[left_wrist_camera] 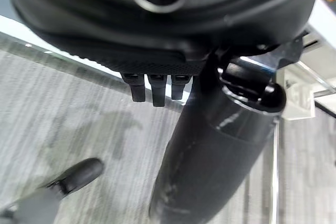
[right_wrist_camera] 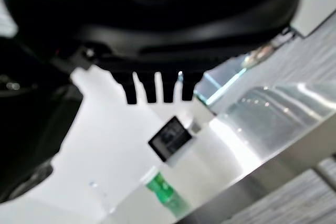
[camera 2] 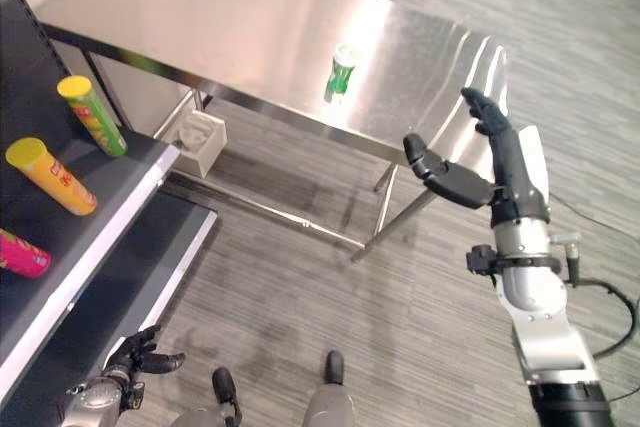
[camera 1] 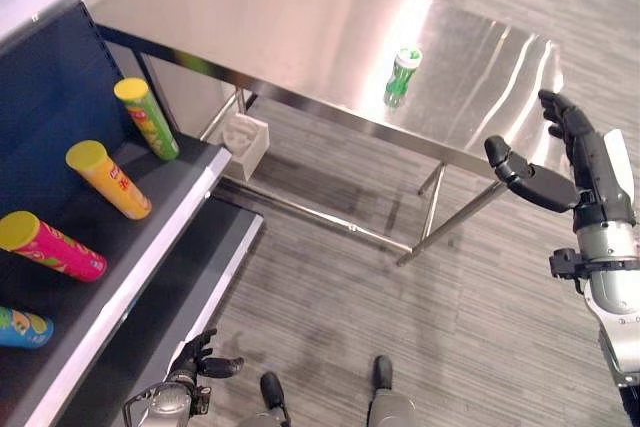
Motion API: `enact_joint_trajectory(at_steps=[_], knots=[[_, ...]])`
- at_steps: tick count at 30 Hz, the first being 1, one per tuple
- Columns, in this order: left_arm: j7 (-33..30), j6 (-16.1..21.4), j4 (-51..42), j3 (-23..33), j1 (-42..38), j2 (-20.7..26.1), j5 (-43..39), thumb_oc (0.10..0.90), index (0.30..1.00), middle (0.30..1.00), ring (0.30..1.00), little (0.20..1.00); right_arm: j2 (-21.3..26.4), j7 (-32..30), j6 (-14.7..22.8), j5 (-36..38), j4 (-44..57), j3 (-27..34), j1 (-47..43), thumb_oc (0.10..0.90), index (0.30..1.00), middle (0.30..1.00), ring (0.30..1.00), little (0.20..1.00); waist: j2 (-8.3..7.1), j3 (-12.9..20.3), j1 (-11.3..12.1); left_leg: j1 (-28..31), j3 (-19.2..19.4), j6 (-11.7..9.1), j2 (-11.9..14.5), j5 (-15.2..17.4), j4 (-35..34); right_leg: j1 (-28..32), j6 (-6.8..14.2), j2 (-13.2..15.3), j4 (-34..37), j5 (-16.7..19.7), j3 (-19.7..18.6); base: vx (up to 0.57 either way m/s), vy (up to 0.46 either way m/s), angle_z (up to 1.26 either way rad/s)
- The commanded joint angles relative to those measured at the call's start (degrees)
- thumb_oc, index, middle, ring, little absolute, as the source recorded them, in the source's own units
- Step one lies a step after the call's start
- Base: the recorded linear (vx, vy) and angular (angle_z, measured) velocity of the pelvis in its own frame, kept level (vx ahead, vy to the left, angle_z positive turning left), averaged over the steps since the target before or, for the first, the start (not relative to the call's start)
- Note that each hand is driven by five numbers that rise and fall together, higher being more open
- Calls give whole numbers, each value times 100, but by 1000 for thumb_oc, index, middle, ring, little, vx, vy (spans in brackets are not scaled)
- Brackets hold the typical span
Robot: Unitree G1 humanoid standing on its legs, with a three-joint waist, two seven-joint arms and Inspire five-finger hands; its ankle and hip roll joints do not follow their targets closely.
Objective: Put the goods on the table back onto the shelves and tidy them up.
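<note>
A small green bottle with a white cap (camera 1: 402,76) stands upright on the steel table (camera 1: 300,27); it also appears as a green bottle (right_wrist_camera: 164,194) past my right hand's fingers. My right hand (camera 1: 580,162) hovers open to the right of the table's near corner, thumb pointing toward the bottle, well apart from it. On the dark shelf (camera 1: 165,212) at the left stand several tall cans: a green one (camera 1: 147,118), an orange one (camera 1: 108,179), a pink one (camera 1: 50,245) and a blue one (camera 1: 20,328). My left hand (camera 1: 200,362) hangs low by the shelf's bottom board, fingers relaxed, empty.
A white box (camera 1: 245,139) sits on the floor under the table beside the shelf. The table's legs and crossbar (camera 1: 330,222) are under the table. Grey striped floor stretches between the shelf and my right hand.
</note>
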State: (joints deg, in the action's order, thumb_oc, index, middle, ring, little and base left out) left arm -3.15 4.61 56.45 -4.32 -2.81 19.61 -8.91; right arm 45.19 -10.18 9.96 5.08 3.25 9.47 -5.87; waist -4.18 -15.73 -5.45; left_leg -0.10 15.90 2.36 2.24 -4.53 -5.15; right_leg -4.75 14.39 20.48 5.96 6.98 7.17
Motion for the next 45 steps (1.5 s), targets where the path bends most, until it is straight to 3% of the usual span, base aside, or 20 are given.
enact_joint_trajectory(at_steps=[1,2,3,4,5,7,8,9,10,12,13,15,17,18,20,26,29,36,45], knots=[[-47,228,-266,-54,206,55,65,800,900,900,900,900,305,-370,212,-119,92,573,-532,800,900,900,900,900,24,434,-13,451,-371,-619,333,818,178,-522,-80,-452,-361,84,-289,203,-283,32],[-36,243,-295,-46,204,81,40,800,900,900,900,900,317,-334,209,-104,111,591,-457,800,900,900,900,900,-77,413,-30,549,-447,-704,386,897,243,-474,-35,-457,-362,212,-467,135,-215,51],[-36,243,-295,-46,204,82,40,800,900,900,900,900,316,-334,209,-103,111,593,-456,800,900,900,900,900,-77,409,-30,552,-447,-704,386,899,244,-469,-35,-457,-360,212,-467,317,-427,64],[-34,278,-340,-50,194,97,23,800,900,900,900,900,345,-315,217,-51,94,648,-413,800,900,900,900,900,-218,504,50,675,-521,-817,453,977,290,-275,4,-443,-294,201,-369,184,-212,70],[-34,278,-341,-50,195,97,23,800,900,900,900,900,344,-314,217,-50,95,649,-412,800,900,900,900,900,-218,500,47,678,-526,-817,455,978,291,-267,4,-443,-290,202,-364,346,-460,52],[-1,319,-490,-86,356,25,-206,800,900,900,900,900,538,-269,373,154,67,651,-436,800,900,900,900,900,-184,593,131,624,-637,-1000,983,1072,901,29,-119,-776,-433,-105,-118,258,-513,18],[-1,318,-492,-89,357,23,-207,800,900,900,900,900,541,-267,374,157,68,657,-430,800,900,900,900,900,-168,591,115,594,-665,-1010,1007,1097,949,39,-129,-792,-434,-111,-92,134,-393,4],[20,324,-491,-136,365,-24,-219,800,900,900,900,900,571,-285,429,184,123,742,-388,800,900,900,900,900,-121,576,129,405,-697,-1069,1171,1021,1293,207,-261,-897,-420,-281,55,100,-315,8],[76,282,-535,-170,333,-98,-174,800,900,900,900,900,635,-352,420,48,204,950,-196,800,900,900,900,900,-101,496,187,-59,-651,-1051,1411,583,2259,517,-507,-1012,-368,-496,306,91,-313,15],[82,274,-512,-201,282,-142,-142,800,900,900,900,900,635,-362,393,-36,258,1039,-84,800,900,900,900,900,-78,457,172,-268,-583,-999,1502,500,2644,648,-604,-1092,-335,-571,428,56,-185,78],[98,277,-486,-211,266,-171,-99,800,900,900,900,900,649,-397,367,-131,231,1068,-49,800,900,900,900,900,-87,418,216,-375,-488,-941,1408,553,2761,750,-642,-1139,-273,-629,473,79,-154,88],[113,298,-512,-267,235,-213,-12,800,900,900,900,900,672,-432,354,-236,299,1174,62,800,900,900,900,900,-104,390,311,-631,-549,-880,977,791,2477,874,-637,-1128,-177,-627,496,96,-66,35],[92,225,-274,-359,267,-292,333,800,900,900,900,900,811,-749,327,-461,-71,1340,121,800,900,900,900,900,32,472,332,-453,-480,-847,769,794,1554,887,-565,-1222,-163,-684,594,174,59,17],[169,318,-429,-456,280,-240,252,800,900,900,900,900,972,-478,322,-430,21,1299,19,800,900,900,900,900,82,478,399,-392,-728,-853,610,703,1241,899,-553,-1244,-195,-707,487,221,119,4],[169,311,-410,-419,260,-291,137,800,900,900,900,900,749,-456,385,-170,152,1153,-44,800,900,900,900,900,158,654,370,-196,-882,-811,454,540,707,876,-518,-1196,-204,-688,525,166,98,-18],[121,326,-167,-299,375,-302,89,800,900,900,900,900,670,-289,276,-164,-135,668,-326,800,900,900,900,900,164,752,499,200,-750,-758,322,410,164,898,-435,-1032,-221,-662,464,103,104,-3],[55,298,92,-147,485,-262,-28,800,900,900,900,900,777,-49,153,-31,-678,-112,-847,800,900,900,900,900,79,776,693,305,-704,-732,278,417,50,914,-360,-914,-218,-610,523,60,58,-10],[23,275,216,-112,573,-297,-69,800,900,900,900,900,909,61,37,-208,-1082,-634,-1166,800,900,900,900,900,23,772,818,280,-791,-731,251,396,29,929,-342,-845,-269,-621,634,47,1,7],[7,272,203,-100,718,-314,-70,800,900,900,900,900,1127,-83,-134,-825,-1499,-813,-1310,800,900,900,900,900,85,729,929,113,-1013,-744,213,352,25,907,-330,-815,-220,-626,859,52,-8,17]])
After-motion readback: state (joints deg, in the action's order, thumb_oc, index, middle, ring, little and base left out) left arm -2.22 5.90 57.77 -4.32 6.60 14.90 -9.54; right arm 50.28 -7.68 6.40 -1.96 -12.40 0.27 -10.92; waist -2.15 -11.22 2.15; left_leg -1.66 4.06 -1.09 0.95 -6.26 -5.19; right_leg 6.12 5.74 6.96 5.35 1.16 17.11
